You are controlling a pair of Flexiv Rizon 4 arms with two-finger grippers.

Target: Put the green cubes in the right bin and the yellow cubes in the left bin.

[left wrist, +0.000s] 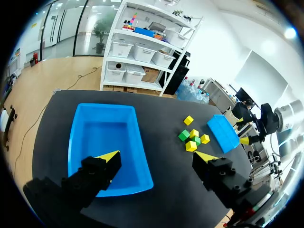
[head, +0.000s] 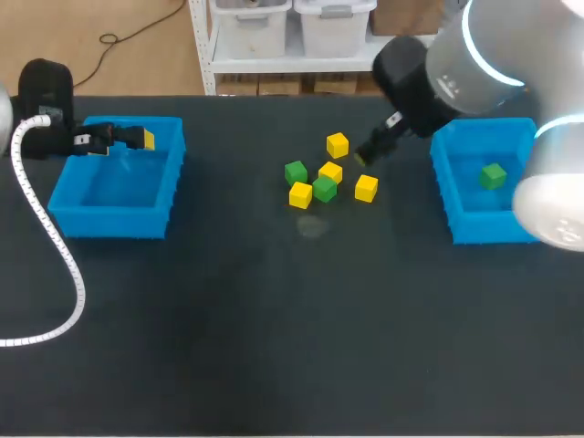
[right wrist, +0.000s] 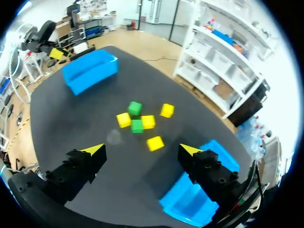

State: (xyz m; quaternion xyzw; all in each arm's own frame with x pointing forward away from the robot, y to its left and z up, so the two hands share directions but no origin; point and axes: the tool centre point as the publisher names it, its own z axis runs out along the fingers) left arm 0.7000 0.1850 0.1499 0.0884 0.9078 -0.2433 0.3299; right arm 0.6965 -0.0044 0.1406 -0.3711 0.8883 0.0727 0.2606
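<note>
Hovering over the far rim of the left bin, the left gripper has its fingers spread, nothing between them. Mid-table, four yellow cubes and two green cubes sit in a loose cluster, several touching, one yellow set a little farther back. Just right of the cluster hangs the right gripper, fingers likewise spread and holding nothing, the cubes ahead of it. Further right, the right bin holds one green cube
</note>
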